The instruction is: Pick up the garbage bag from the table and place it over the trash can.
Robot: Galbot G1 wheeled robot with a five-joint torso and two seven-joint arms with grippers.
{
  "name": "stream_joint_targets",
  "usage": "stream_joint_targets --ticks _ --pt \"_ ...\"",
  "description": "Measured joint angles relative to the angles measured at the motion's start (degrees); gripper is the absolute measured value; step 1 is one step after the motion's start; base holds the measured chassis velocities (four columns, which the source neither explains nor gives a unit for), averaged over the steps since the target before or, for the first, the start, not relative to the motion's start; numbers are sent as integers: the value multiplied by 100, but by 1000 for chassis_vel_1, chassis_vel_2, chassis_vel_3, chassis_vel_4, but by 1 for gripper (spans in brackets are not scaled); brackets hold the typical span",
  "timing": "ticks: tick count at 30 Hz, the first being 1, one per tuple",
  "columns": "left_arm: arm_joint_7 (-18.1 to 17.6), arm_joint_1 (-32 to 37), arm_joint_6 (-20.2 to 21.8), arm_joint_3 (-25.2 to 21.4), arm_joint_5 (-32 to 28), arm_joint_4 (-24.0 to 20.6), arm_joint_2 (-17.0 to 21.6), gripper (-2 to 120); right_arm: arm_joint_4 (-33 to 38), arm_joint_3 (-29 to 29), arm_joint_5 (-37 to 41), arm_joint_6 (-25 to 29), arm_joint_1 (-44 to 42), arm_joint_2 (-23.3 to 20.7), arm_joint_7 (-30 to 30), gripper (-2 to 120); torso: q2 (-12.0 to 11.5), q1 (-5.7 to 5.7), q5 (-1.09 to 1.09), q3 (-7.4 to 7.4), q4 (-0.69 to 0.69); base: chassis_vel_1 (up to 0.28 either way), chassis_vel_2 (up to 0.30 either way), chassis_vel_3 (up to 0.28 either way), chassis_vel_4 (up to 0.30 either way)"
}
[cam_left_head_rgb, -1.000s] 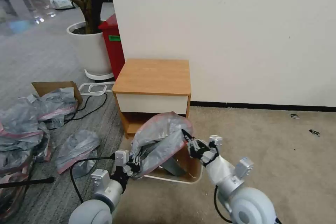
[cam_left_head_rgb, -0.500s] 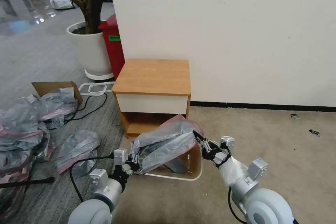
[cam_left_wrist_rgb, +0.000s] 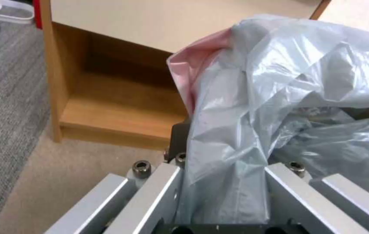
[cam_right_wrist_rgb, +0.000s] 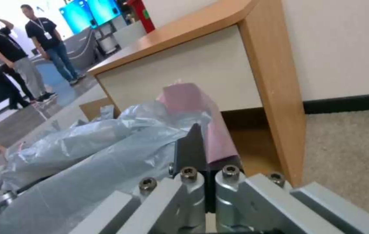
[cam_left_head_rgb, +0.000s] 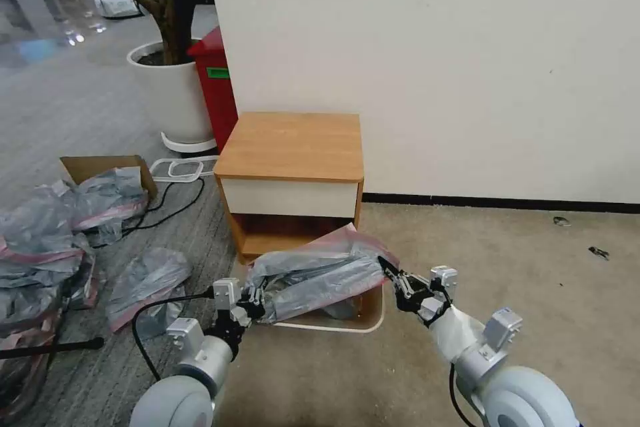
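Observation:
The garbage bag (cam_left_head_rgb: 313,273), grey and crinkly with a pink-red band, hangs stretched between my two grippers just above the trash can (cam_left_head_rgb: 365,325), whose cream rim peeks out beneath it on the carpet. My left gripper (cam_left_head_rgb: 257,300) is shut on the bag's near-left edge, and the plastic (cam_left_wrist_rgb: 280,81) bunches up between its fingers (cam_left_wrist_rgb: 177,139). On the right, my right gripper (cam_left_head_rgb: 390,271) is shut on the pink band (cam_right_wrist_rgb: 217,139) at the bag's right corner. The table (cam_left_head_rgb: 290,147), a light-wood nightstand, stands right behind the can with a bare top.
A heap of similar grey bags (cam_left_head_rgb: 40,260) and a cardboard box (cam_left_head_rgb: 100,167) lie on the floor to the left, with black cables (cam_left_head_rgb: 167,207) nearby. A red bin (cam_left_head_rgb: 217,87) and a white plant pot (cam_left_head_rgb: 170,90) stand behind the nightstand. Open carpet lies to the right.
My right gripper has come down with the bag. The right one has also moved right, pulling the bag out flatter and wider over the can.

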Motion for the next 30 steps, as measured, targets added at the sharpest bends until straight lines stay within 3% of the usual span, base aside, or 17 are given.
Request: stream_joint_targets --ticks 30 --pt "-255 -129 156 -92 -725 -119 -450 4 -202 -88 -753 340 -712 -37 -209 0 0 0 0 0 0 0 0 0 0"
